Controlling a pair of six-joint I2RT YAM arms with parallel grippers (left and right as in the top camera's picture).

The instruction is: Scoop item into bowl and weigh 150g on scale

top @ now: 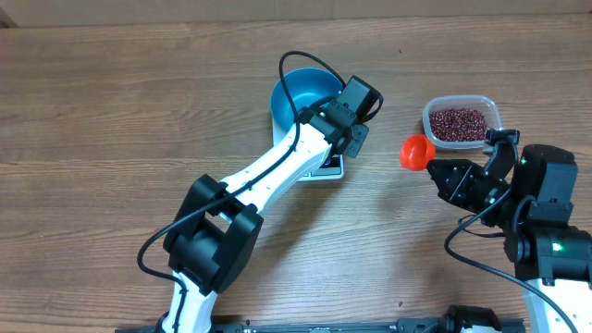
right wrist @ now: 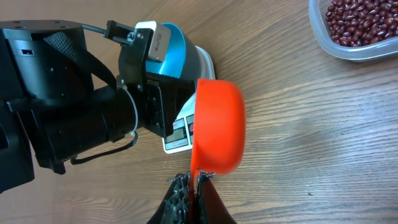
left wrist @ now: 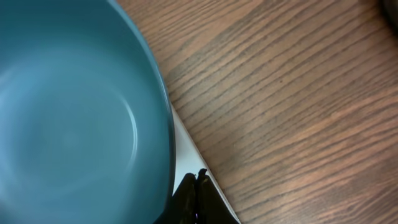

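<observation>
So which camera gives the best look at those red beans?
The right wrist view: the beans are close enough to tell apart, though the tub is cut off. Overhead shows all the beans, only small. The left wrist view shows none.

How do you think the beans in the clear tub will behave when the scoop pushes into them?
The beans are small, smooth and loose, so they will likely flow around the orange scoop and roll off if it tilts. The clear tub looks light, so it may slide.

An orange scoop (right wrist: 217, 127) is pinched by its handle in the right gripper (right wrist: 193, 179), its cup tipped sideways. A clear plastic tub (right wrist: 348, 53) stands ahead and right of that gripper on the wooden tabletop (top: 111, 111).
</observation>
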